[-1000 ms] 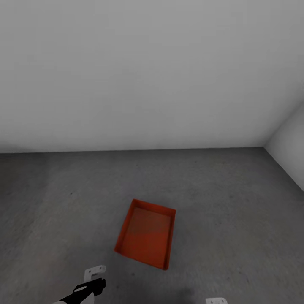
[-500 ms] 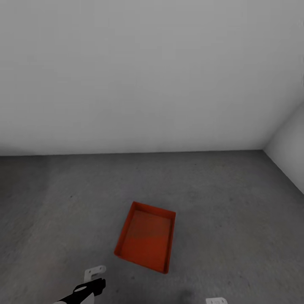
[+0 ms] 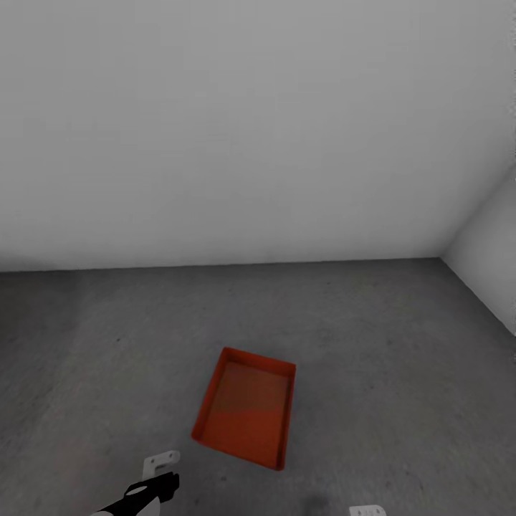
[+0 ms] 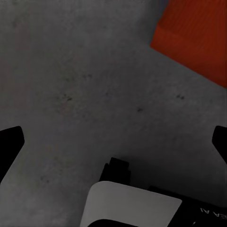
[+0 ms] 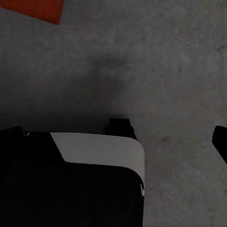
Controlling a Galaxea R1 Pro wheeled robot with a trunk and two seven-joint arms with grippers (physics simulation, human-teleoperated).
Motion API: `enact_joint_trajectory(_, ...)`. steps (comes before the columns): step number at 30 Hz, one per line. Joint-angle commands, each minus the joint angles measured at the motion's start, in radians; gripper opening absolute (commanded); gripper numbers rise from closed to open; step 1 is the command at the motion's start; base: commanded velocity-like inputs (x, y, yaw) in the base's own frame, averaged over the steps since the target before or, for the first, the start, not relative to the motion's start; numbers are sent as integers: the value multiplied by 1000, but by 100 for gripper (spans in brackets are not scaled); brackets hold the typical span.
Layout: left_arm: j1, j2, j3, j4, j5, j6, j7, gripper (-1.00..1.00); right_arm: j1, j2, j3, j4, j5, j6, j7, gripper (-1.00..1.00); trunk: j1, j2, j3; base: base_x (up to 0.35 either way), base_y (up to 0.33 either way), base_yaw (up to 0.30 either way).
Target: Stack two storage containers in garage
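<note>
One storage container (image 3: 246, 408) sits on the concrete floor (image 3: 387, 344), lower centre of frame, long axis running up-frame, nearer the left pincer (image 4: 113, 142), which is wide open and empty.

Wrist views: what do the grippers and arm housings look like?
Both grippers have plain black fingers at the frame edges. Behind them sits a black body with a curved white panel. The left one carries faint pale lettering, too cropped to read.
</note>
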Motion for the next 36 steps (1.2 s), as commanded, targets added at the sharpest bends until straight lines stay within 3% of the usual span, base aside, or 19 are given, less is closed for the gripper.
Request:
enact_joint_trajectory(1,0,0,-6,1,8,-3,2,100,-1,1,8,3,-6,-4,-1,100,0,0,1,0,0,-64)
enact_joint_trajectory(17,26,-2,-6,1,8,3,3,100,-1,1,8,3,-6,-4,-1,100,0,0,25,0,0,-66)
enact_joint_trajectory(36,27,-3,-6,1,8,0,2,100,-1,1,9,3,-1,-14,-12,100,0,0,27,0,0,-5)
